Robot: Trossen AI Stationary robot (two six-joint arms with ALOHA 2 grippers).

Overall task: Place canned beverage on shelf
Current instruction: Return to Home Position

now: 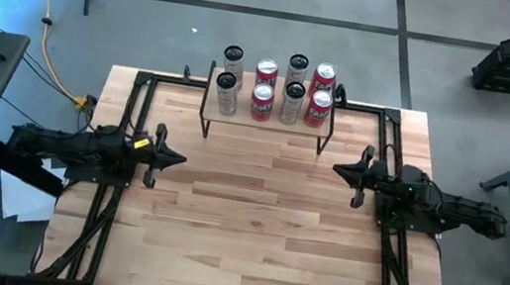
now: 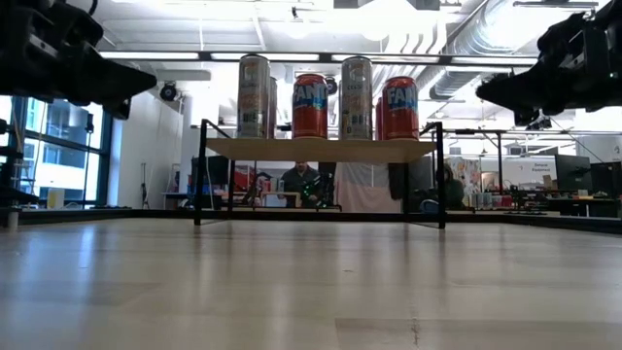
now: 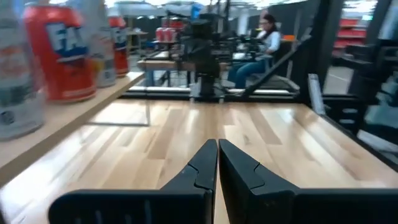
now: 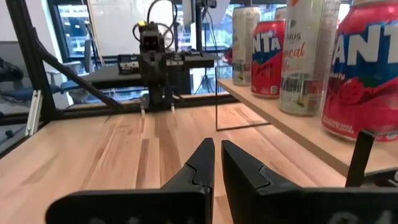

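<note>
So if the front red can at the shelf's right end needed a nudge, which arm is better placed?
Right, probably. The right end effector, shut, sits on the same side as that red can on the shelf; the left end effector, also shut, would have to cross the table.

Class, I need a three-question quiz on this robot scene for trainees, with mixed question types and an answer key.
1. How many soda cans stand on the shelf?
2. True or false: the left gripper holds a can.
3. The right gripper is: A) shut and empty, beside the shelf; B) shut on a red can; C) directly above the shelf.
Key: 1) eight, four red and four white; 2) false; 3) A.
</note>
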